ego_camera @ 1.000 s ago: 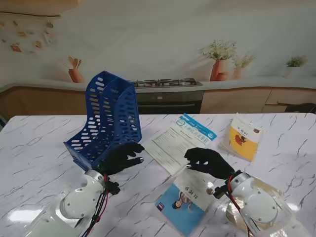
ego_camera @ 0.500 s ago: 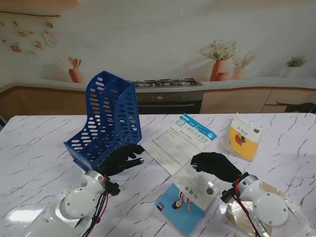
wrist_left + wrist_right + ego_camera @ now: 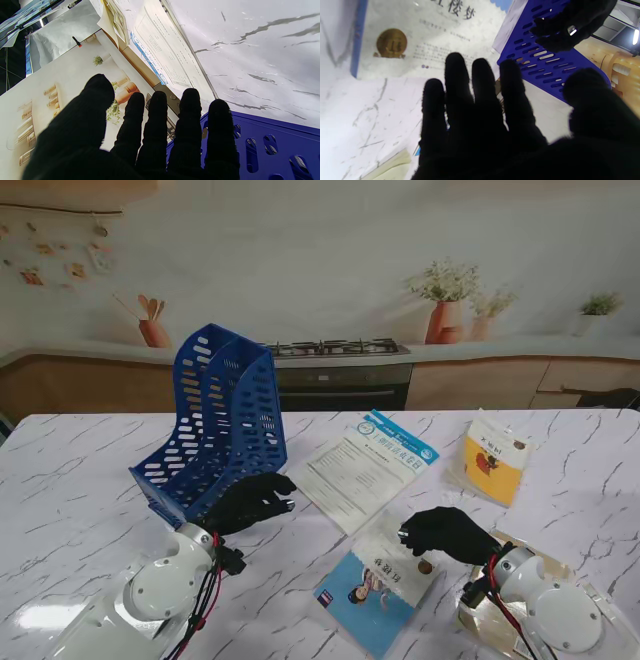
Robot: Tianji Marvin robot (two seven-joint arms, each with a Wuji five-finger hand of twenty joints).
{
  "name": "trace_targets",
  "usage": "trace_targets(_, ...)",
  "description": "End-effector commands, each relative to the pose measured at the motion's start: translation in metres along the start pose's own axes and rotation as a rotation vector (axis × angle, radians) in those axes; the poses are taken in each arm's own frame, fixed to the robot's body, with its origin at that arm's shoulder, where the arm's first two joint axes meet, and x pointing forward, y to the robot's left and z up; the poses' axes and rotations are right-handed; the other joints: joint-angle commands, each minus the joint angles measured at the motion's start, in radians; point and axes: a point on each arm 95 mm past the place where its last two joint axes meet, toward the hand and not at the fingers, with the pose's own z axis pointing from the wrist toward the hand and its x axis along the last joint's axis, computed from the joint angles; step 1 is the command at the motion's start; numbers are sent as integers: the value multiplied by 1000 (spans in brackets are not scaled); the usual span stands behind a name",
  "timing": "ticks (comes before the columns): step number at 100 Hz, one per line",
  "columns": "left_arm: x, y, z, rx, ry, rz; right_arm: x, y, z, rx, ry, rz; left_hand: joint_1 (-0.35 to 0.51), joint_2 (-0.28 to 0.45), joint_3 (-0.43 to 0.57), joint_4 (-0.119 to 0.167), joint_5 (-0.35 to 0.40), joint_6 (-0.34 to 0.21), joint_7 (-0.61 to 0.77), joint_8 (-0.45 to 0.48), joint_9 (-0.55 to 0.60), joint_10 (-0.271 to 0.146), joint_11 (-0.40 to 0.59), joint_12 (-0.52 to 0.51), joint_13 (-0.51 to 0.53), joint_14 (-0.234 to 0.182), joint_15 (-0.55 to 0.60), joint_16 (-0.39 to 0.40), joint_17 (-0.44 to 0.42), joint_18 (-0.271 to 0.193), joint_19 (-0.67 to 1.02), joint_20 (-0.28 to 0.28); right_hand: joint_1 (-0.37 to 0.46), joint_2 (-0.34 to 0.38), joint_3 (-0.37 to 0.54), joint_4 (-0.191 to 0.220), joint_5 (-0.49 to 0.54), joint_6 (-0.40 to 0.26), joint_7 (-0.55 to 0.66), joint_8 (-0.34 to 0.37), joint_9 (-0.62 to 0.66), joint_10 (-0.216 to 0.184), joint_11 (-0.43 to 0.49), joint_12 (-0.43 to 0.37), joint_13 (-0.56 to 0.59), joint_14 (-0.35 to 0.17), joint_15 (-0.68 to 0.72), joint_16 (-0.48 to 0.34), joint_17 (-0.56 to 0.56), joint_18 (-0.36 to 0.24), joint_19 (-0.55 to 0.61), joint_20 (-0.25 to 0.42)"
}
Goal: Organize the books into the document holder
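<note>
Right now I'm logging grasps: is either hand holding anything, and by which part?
Nothing is held. The left hand is open beside the blue holder; the right hand is open over the nearest book.

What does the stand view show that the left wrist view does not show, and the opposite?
Only the stand view shows the right hand over the blue-covered book, the yellow book at the far right, and the whole marble table. Only the left wrist view shows the left hand's fingertips spread apart, close up. Both show the left hand beside the blue document holder and the white booklet.
</note>
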Motion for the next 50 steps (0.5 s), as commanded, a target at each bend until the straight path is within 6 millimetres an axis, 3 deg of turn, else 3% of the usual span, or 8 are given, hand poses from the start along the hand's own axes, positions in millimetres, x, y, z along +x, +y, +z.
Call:
trace_targets(1, 3, 5, 2, -14, 33, -12, -10, -11, -6, 46, -37, 20, -3, 25, 15, 17, 11, 1, 13, 11, 26, 4, 19, 6, 13, -8, 21, 11, 9, -30, 48, -6, 12, 15, 5, 43, 22, 17, 12, -21, 32, 17, -14, -20, 25, 16, 2, -29, 4, 378, 4, -23)
trace_targets(23, 4, 7, 3, -20, 46, -15, -22, -20, -13, 108, -74, 34, -5, 23, 21, 13, 17, 0, 19, 9, 32, 7, 17, 0, 17, -2, 27, 4, 20, -16, 56, -9, 2, 7, 17, 40, 23, 44, -7, -48, 20, 52, -74, -71, -4, 50, -41, -79, -8, 396, -2, -43)
trace_targets(50, 5, 12, 6, -31, 65, -37, -30, -22, -21, 150, -120, 27, 1, 9, 27, 0, 42, 7, 28, 2, 64, 24, 26, -6, 74, 16, 59, -10, 137, -40, 121, -1, -12, 12, 30, 36, 43, 75, -7, -79, 40, 85, -84, -130, 7, 94, -23, -128, -7, 439, -10, -57)
